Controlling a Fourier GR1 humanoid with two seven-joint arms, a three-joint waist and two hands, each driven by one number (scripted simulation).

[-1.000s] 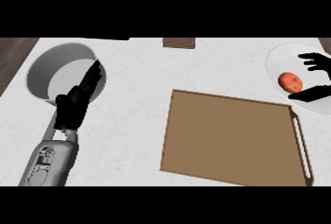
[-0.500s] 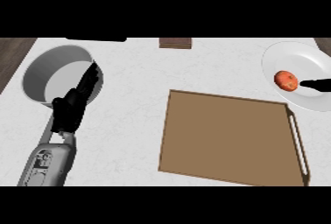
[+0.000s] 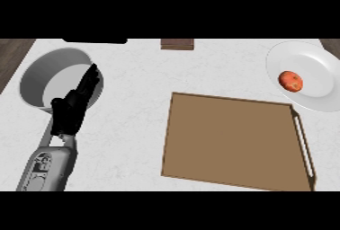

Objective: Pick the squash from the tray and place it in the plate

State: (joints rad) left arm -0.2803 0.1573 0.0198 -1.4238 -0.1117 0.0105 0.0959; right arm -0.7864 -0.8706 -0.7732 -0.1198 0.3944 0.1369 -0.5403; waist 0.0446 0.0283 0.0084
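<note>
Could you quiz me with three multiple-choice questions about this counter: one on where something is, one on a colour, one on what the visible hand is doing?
1. Where does the squash lie?
A. On the tray
B. On the plate
C. In the grey bowl

2. What colour is the tray?
A. Brown
B. White
C. Grey

3. How does the left hand stand?
A. Curled round the squash
B. Pressed flat on the tray
C. Open, fingers straight, over the grey bowl's edge

Answers:
1 B: the orange-red squash rests on the white plate at the upper right.
2 A: the tray is a brown slab with nothing on it.
3 C: its fingers stretch straight over the grey bowl, holding nothing.
</note>
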